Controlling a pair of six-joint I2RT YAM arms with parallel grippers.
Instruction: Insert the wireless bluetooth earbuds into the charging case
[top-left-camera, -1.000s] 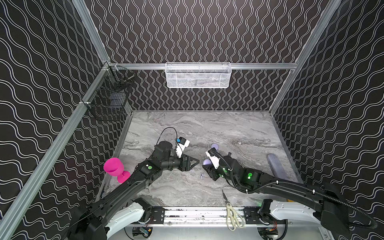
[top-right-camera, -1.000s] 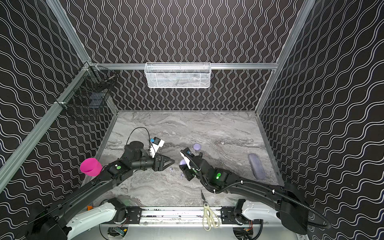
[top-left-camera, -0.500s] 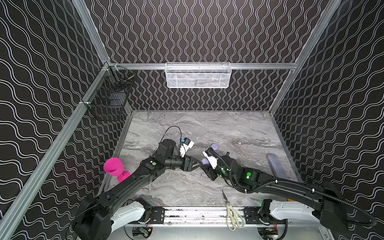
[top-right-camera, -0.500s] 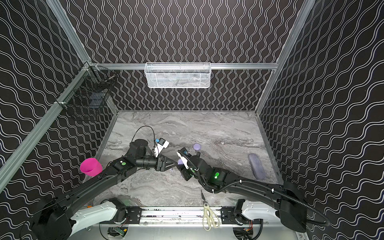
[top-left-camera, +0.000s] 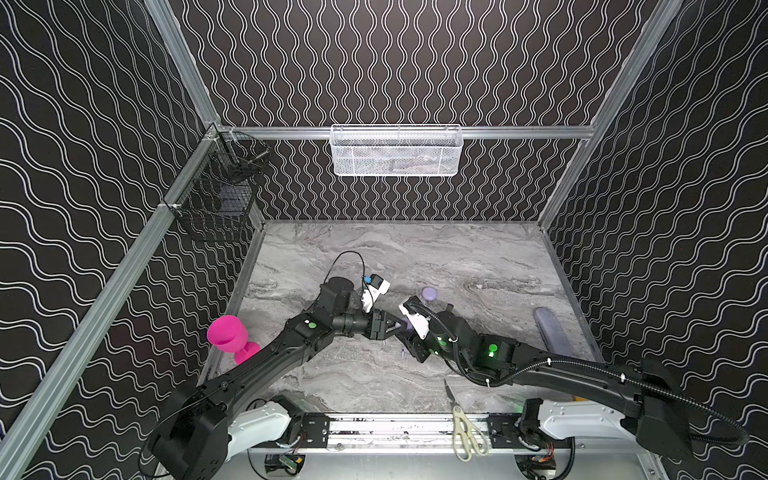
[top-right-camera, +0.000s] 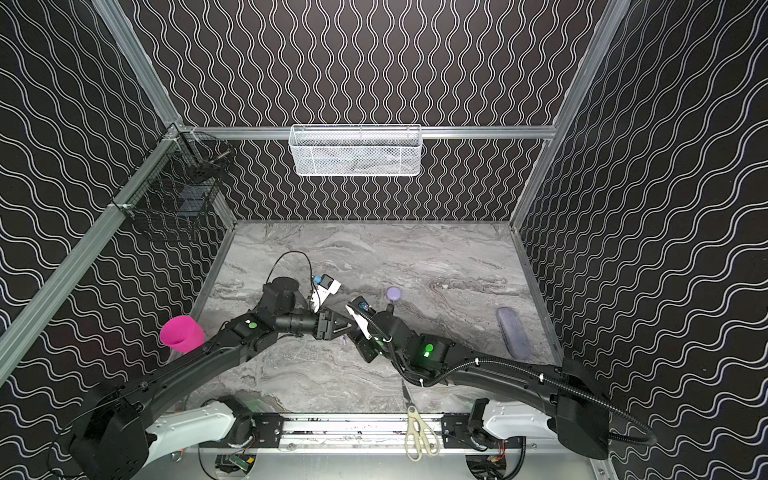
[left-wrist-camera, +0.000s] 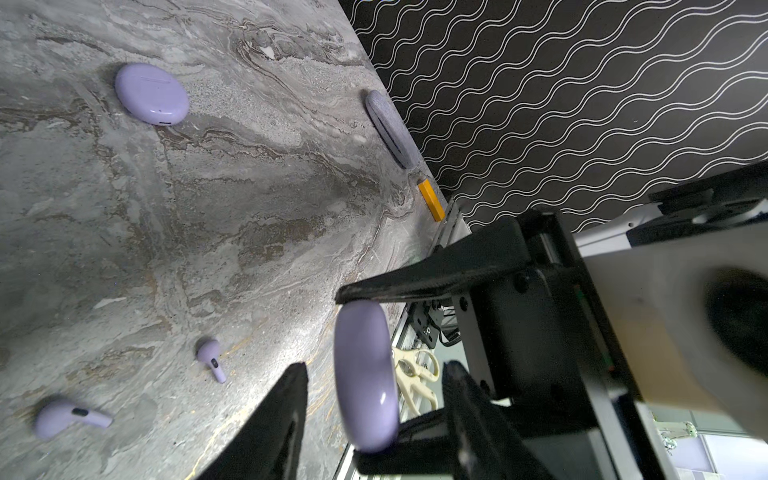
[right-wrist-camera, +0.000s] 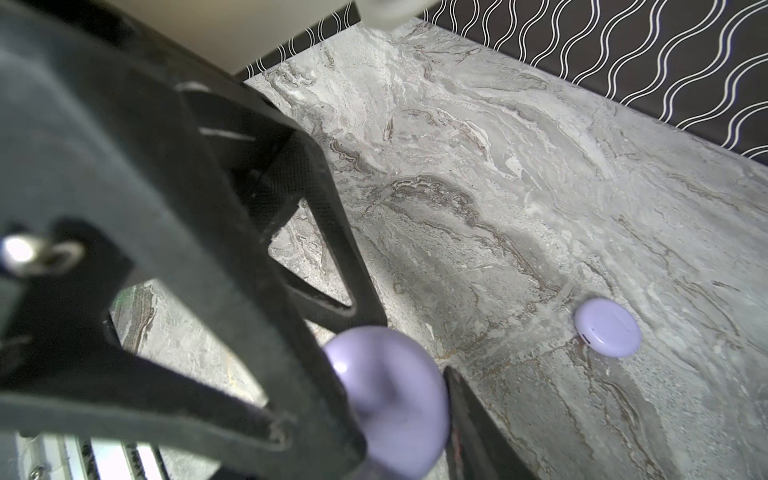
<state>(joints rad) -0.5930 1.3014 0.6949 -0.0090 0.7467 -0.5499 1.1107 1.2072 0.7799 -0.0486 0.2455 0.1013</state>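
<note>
A round lavender charging case (left-wrist-camera: 365, 374) hangs edge-on above the table, and my right gripper (right-wrist-camera: 395, 403) is shut on it. My left gripper (left-wrist-camera: 374, 419) straddles the same case with its jaws open and a gap on each side. In both top views the two grippers meet at the table's middle, left gripper (top-left-camera: 395, 326) against right gripper (top-left-camera: 409, 330). Two small lavender earbuds (left-wrist-camera: 212, 359) (left-wrist-camera: 66, 417) lie on the marble below. One earbud (top-left-camera: 402, 353) shows in a top view. A second lavender case (top-left-camera: 429, 294) (right-wrist-camera: 606, 326) lies shut on the table behind the grippers.
A pink cup (top-left-camera: 226, 332) stands at the left table edge. A grey pouch (top-left-camera: 550, 332) lies by the right wall, with a small orange block (left-wrist-camera: 431, 205) near it. Scissors (top-left-camera: 467, 432) rest on the front rail. A white basket (top-left-camera: 397, 151) and a black wire basket (top-left-camera: 220, 195) hang on the walls.
My left arm has swung right until its jaws are around the case in my right gripper, and the jaws have narrowed a little. The right arm has moved a little left, toward the left gripper, and slightly up.
</note>
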